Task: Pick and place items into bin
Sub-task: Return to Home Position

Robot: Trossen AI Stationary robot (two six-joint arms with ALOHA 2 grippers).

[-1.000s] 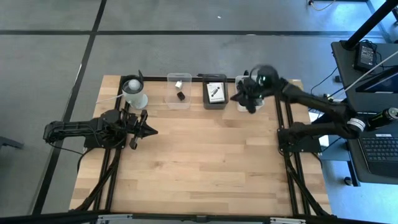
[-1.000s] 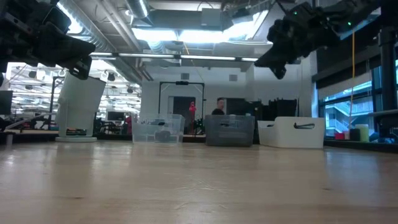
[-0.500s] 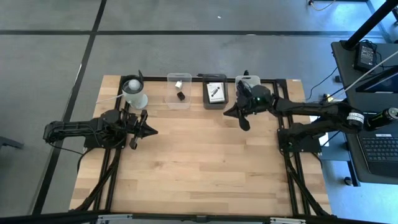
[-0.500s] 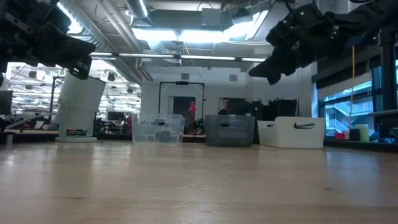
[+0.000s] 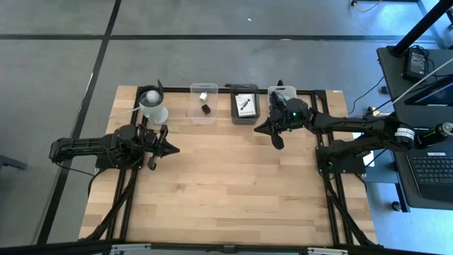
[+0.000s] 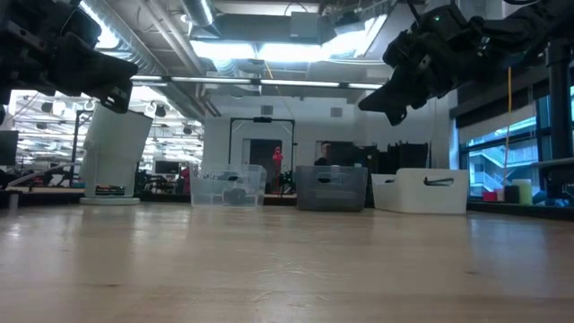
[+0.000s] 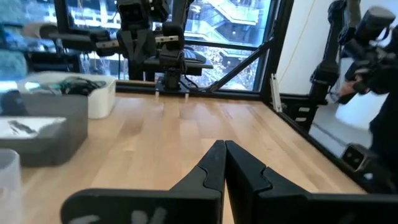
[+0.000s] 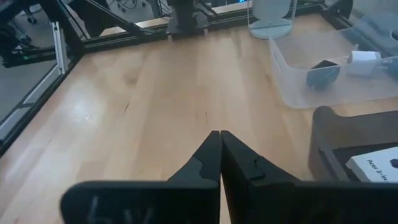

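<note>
Wooden table (image 5: 226, 202), at whose far edge the white bin (image 6: 420, 193) with cables (image 7: 65, 88) inside sits close behind my raised right gripper (image 8: 216, 134), fingers pressed together on nothing; my left gripper (image 7: 221, 144), also closed and empty, hangs well away from that bin.

left hand (image 7: 222, 146): closed, aloft, arm folded | right hand (image 8: 219, 135): closed, aloft, arm outstretched
</note>
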